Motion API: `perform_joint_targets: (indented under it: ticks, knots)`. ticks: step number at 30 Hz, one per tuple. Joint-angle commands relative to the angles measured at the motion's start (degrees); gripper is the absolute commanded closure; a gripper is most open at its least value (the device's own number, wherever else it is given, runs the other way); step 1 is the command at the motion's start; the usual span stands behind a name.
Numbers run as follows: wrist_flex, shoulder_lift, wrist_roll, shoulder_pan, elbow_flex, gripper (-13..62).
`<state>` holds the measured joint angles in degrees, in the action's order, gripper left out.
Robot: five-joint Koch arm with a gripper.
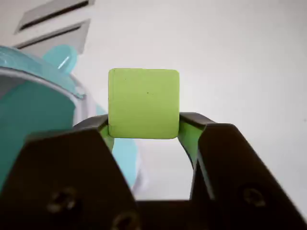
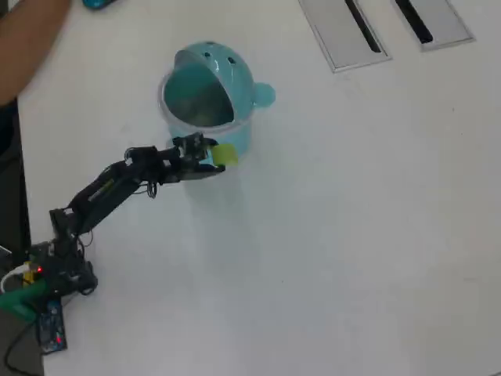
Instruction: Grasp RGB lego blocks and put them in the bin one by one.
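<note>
Pinching a small yellow-green cube-like plastic lego block (image 1: 144, 103) between its two black jaws, the gripper (image 1: 144, 128) held it clear of the tabletop in the wrist view; jaw tips pressed on the block's left and right sides, block upright, flat face toward the camera.

In the overhead view that same block (image 2: 225, 154) sat at the gripper's (image 2: 220, 159) tip, just at the lower-right side of the round light-teal plastic bin (image 2: 235, 137), touching or nearly touching its outer wall; couldn't tell which. Whether the block was above rim level wasn't clear either.

Bin stood on the white table (image 2: 352, 235) in the upper-left part, closer to the far edge than the near one. Domed flip lid (image 2: 219, 64) was tipped back, two dark dot eyes on it, mouth open showing the teal inside. Round ear knob (image 2: 263, 95) stuck out on the bin's right. In the wrist view the bin's rim and wall (image 1: 33, 110) filled the left side, ear knob above.

Black arm (image 2: 117, 184) reached from its base (image 2: 63, 274) near the table's lower-left corner, up and right toward the bin.

Two grey rectangular panels with black slots (image 2: 344, 31) lay at the far edge, right of centre, well apart from the bin. A blue object (image 2: 98, 4) was cut off at the top-left edge.
</note>
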<state>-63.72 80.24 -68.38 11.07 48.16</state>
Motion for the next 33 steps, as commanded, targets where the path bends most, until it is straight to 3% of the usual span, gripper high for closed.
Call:
perform_joint_targets:
  ticks: [1, 16, 26, 33]
  knots:
    - [0.9, 3.5, 0.6, 1.3, -4.0, 39.1]
    - [6.5, 4.2, 1.2, 18.6, -5.4, 39.1]
    - [14.3, -2.2, 0.7, 20.7, -6.0, 39.1]
    - [15.3, -11.4, 0.5, 21.5, -15.2, 38.9]
